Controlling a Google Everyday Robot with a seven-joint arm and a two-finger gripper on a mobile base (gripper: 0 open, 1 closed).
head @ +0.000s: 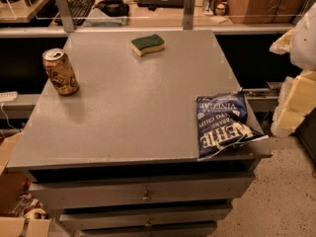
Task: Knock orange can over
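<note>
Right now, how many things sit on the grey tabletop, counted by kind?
can: 1
sponge: 1
chip bag: 1
Total: 3
The gripper is in view at the right; nothing of it shows over the tabletop.

— Where does the orange can stand?
— Upright on the left side of the gray table, close to its left edge.
— What else lies on top?
— A yellow-and-green sponge on the far side, near the middle, and a blue chip bag lying flat on the near right, its corner past the edge.
— And the gripper?
— Pale, at the right, beyond the table, well apart from the can.
</note>
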